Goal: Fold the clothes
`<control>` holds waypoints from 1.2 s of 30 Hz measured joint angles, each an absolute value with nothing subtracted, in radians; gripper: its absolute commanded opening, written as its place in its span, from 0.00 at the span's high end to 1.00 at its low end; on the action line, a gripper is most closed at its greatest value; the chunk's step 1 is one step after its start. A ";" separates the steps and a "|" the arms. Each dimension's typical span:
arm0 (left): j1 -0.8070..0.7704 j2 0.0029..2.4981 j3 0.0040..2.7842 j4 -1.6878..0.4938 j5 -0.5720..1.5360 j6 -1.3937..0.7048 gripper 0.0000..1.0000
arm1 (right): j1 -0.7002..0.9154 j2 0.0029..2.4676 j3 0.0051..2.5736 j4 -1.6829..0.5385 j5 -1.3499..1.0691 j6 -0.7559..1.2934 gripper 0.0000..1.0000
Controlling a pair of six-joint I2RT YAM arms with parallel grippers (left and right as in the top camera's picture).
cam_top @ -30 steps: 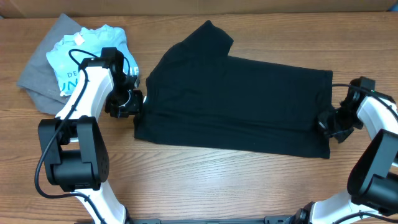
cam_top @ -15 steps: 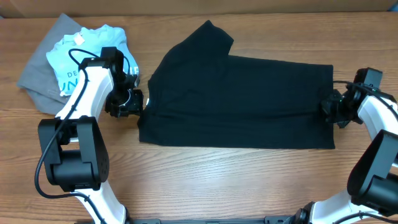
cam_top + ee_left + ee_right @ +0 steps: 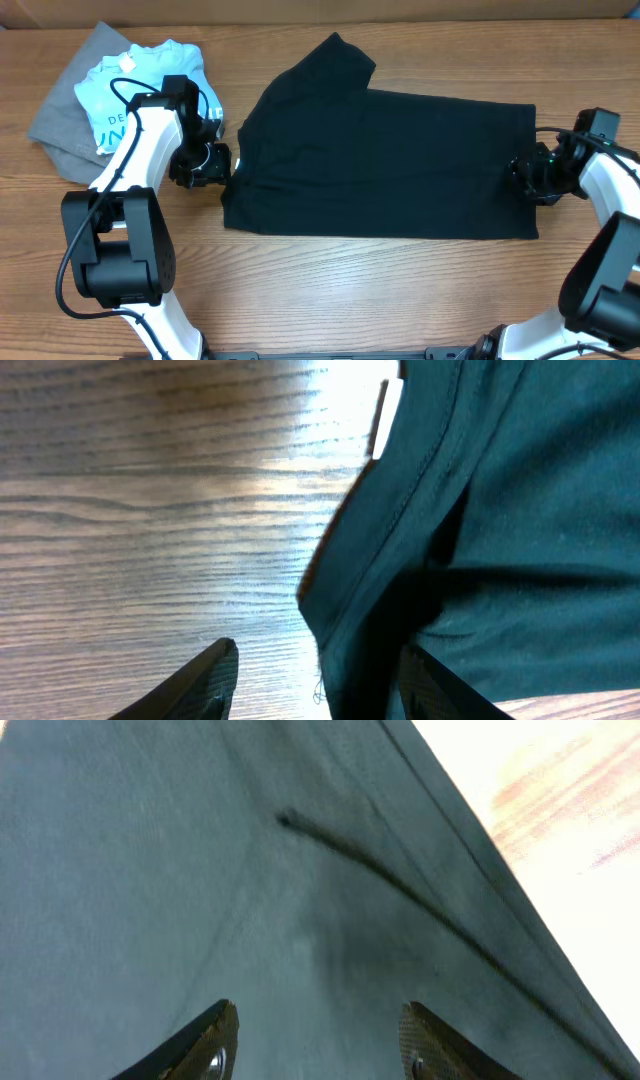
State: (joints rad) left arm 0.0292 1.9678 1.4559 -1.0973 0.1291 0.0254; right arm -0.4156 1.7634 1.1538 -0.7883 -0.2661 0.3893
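The black T-shirt [image 3: 380, 160] lies flat across the middle of the table, one sleeve pointing to the back. My left gripper [image 3: 222, 165] is at its left edge. In the left wrist view this gripper [image 3: 318, 650] is open, and a stitched fold of the shirt [image 3: 520, 510] runs between the fingers, close to the right one. A small white tag [image 3: 384, 420] shows at that edge. My right gripper [image 3: 522, 180] is over the shirt's right edge. In the right wrist view it [image 3: 318, 1007] stands open above smooth black fabric [image 3: 200, 870], gripping nothing.
A light blue T-shirt with darker blue lettering [image 3: 150, 85] lies on a grey garment [image 3: 65, 120] at the back left, just behind my left arm. Bare wooden table [image 3: 350, 290] runs along the front of the shirt.
My right gripper pulled the shirt's right edge outward and straight, then opened and let it go. The left arm has stayed in place.
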 measured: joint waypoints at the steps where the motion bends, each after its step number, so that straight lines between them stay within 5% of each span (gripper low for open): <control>1: 0.029 1.968 1.456 -1.094 0.129 0.025 0.44 | -0.419 1.747 1.166 -0.831 -0.277 0.384 0.45; 11: 0.029 1.968 1.456 -1.050 0.130 -0.052 0.36 | -0.390 1.423 1.232 -1.160 -0.387 0.265 0.41; 19: 0.029 1.968 1.456 -1.012 0.130 -0.132 0.36 | -0.388 1.200 1.232 -1.193 -0.394 0.223 0.31; 28: 0.029 1.966 1.456 -1.093 0.130 -0.154 0.48 | -0.388 1.178 1.232 -1.189 -0.383 0.212 0.25; 36: 0.020 1.742 1.456 -1.189 0.123 -0.119 0.29 | -0.388 1.333 1.232 -1.195 -0.229 0.265 0.22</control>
State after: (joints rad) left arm 0.0200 1.7424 1.4559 -1.1889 0.1226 -0.1192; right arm -0.3882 1.3331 1.2324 -1.1954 -0.2291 0.2646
